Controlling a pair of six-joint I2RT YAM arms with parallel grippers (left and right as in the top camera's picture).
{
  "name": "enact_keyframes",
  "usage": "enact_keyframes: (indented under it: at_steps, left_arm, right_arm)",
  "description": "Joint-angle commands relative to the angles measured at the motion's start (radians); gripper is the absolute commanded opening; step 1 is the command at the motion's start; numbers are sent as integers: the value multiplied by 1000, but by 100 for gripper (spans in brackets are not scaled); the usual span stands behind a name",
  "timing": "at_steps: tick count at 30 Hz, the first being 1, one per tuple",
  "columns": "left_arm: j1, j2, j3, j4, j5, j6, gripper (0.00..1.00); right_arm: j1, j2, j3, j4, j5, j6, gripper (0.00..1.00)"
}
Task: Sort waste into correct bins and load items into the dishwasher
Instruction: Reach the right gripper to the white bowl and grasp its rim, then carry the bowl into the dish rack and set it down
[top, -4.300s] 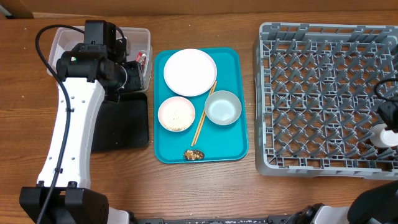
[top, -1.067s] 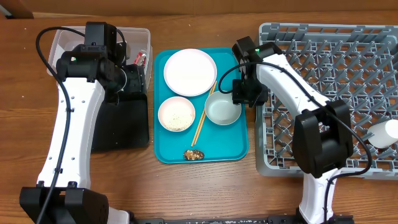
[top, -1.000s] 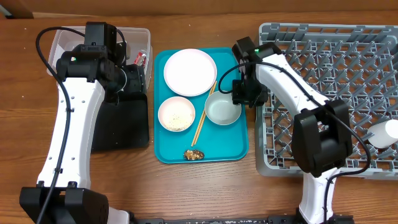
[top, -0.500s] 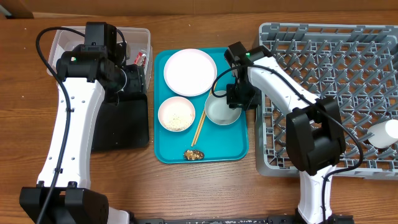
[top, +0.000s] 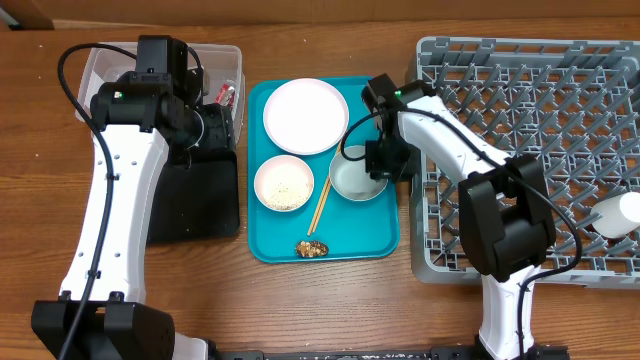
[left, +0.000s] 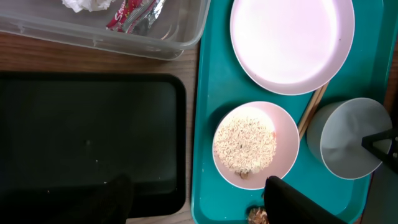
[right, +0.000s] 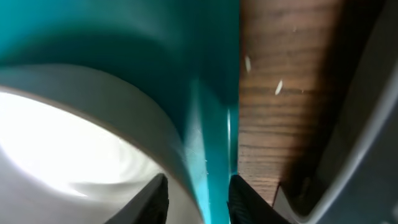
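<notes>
On the teal tray (top: 375, 235) lie a white plate (top: 305, 115), a small bowl of rice (top: 284, 184), a pale bowl (top: 352, 178), two chopsticks (top: 325, 195) and a brown scrap (top: 311, 248). My right gripper (top: 384, 162) is open, its fingers (right: 199, 202) straddling the pale bowl's right rim (right: 124, 118). My left gripper (top: 215, 125) is open and empty (left: 199, 208), above the black tray (left: 87, 137). The clear tub (top: 100, 60) holds the red-and-white wrapper (left: 130, 12) and white paper (left: 87, 5). A white cup (top: 620, 215) lies in the grey dish rack (top: 530, 150).
The teal tray's right edge (right: 214, 137) sits close to the rack's left wall, with a narrow strip of wood and a few rice grains (right: 278, 87) between. The black tray (top: 200, 195) lies in front of the tub, left of the teal tray.
My right arm has come from the rack's right side, leaving the cup there, and has moved left onto the pale bowl's right rim. The left arm has not moved.
</notes>
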Motion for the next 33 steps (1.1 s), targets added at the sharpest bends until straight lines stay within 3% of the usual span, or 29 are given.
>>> enact_keyframes:
  at_steps: [1,5,17,22,27,31,33]
  left_arm:
    - [-3,-7,13,0,-7,2,70]
    - [-3,-7,13,0,-6,2,70]
    - [-3,-7,13,0,-7,2,70]
    - [-2,-7,13,1,-7,3,70]
    - [-2,-7,13,10,-7,10,70]
    - [-2,-7,13,25,-8,14,70]
    - [-2,-7,13,36,-11,27,71]
  right_arm:
    - [-2,5,-6,8,7,12,19]
    - [-2,5,17,-11,8,12,4]
    - [-36,-177,289,-146,299,13,4]
    - [-141,-331,308,-96,561,12,4]
    - [-267,-358,308,-48,760,11,4]
    - [-366,-357,307,23,816,2,4]
    - [-465,-357,306,140,822,-37,4]
